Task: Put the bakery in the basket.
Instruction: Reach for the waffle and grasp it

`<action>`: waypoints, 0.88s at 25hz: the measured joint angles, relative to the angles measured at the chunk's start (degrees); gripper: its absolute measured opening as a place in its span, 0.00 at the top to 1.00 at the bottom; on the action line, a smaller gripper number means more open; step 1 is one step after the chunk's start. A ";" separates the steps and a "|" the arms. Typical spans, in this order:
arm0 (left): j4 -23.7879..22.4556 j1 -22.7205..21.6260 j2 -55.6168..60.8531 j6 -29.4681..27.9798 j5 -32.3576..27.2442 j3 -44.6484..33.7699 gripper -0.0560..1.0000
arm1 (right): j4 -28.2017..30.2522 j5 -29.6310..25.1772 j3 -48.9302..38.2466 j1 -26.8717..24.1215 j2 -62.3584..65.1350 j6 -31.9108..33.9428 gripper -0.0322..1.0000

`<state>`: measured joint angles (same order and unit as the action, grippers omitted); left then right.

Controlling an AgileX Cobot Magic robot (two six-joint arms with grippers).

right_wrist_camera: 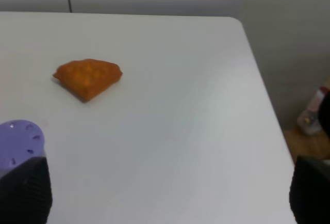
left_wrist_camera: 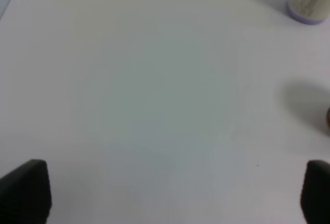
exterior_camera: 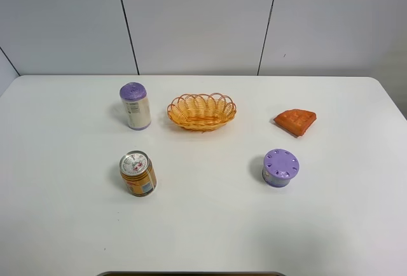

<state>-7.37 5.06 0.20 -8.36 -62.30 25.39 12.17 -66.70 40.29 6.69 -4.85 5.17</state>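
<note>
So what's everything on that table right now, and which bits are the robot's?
basket: one, yellow-orange wicker, back middle, empty.
pastry slice: one, orange-brown, right of the basket, apart.
tall canister: one, white with purple lid, left of the basket.
drink can: one, orange, front left.
short tub: one, purple-lidded, front right.
table: one, white, under everything.
left gripper: one, black, open, over bare table.
right gripper: one, black, open, high above the table.
</note>
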 joint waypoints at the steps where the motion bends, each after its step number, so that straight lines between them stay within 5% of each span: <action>1: 0.00 0.00 0.00 0.00 0.00 0.00 0.01 | 0.01 -0.81 1.23 0.00 -2.04 -1.23 0.09; 22: 0.00 0.00 0.00 0.00 0.00 0.00 0.01 | 0.12 -3.18 27.57 0.00 -47.35 -20.22 0.09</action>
<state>-7.37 5.06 0.20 -8.36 -62.30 25.39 12.29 -69.88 67.85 6.69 -52.20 -15.06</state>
